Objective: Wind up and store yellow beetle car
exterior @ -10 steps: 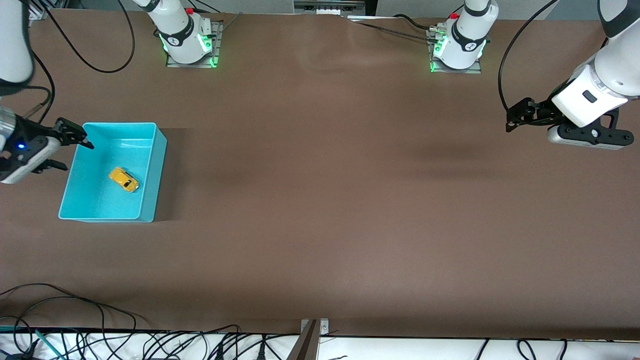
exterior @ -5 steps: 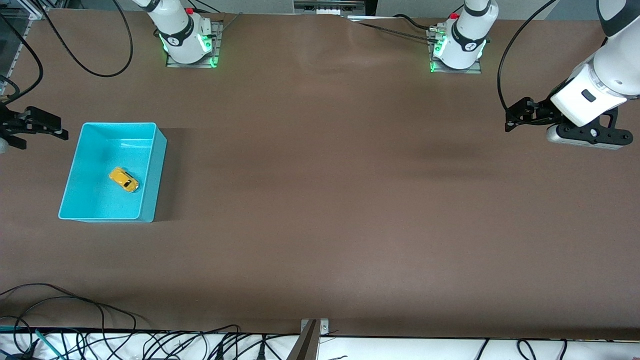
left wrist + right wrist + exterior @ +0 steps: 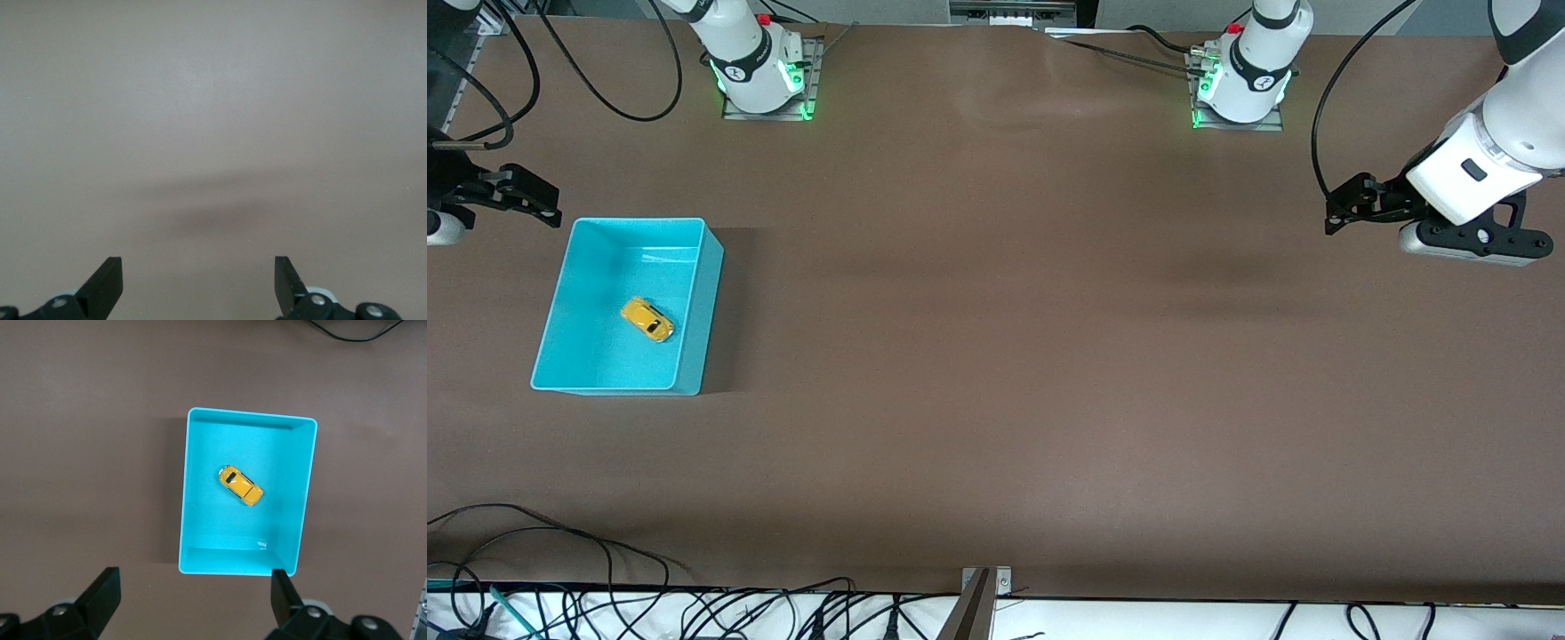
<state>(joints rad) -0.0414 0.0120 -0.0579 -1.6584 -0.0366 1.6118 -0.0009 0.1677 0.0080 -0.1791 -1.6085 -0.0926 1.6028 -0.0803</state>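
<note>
yellow beetle car (image 3: 647, 320) sits inside turquoise bin (image 3: 708, 293), wheels down, on brown table (image 3: 1005, 356) at right arm's end. Right gripper (image 3: 193, 600) above table beside bin, fingers spread, empty. Left gripper (image 3: 199, 283) waits over bare table, fingers spread; its wrist view shows only table

Brown table (image 3: 996, 356), tangled cables (image 3: 560, 604)

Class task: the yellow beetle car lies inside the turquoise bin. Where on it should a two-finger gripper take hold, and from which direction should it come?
Probably straight down from above: the turquoise bin walls block any sideways approach. Grip the yellow beetle car across its narrow body, fingers on its two long sides. It lies diagonally on the bin floor, so turn the wrist to match. The open right gripper is closest.
</note>
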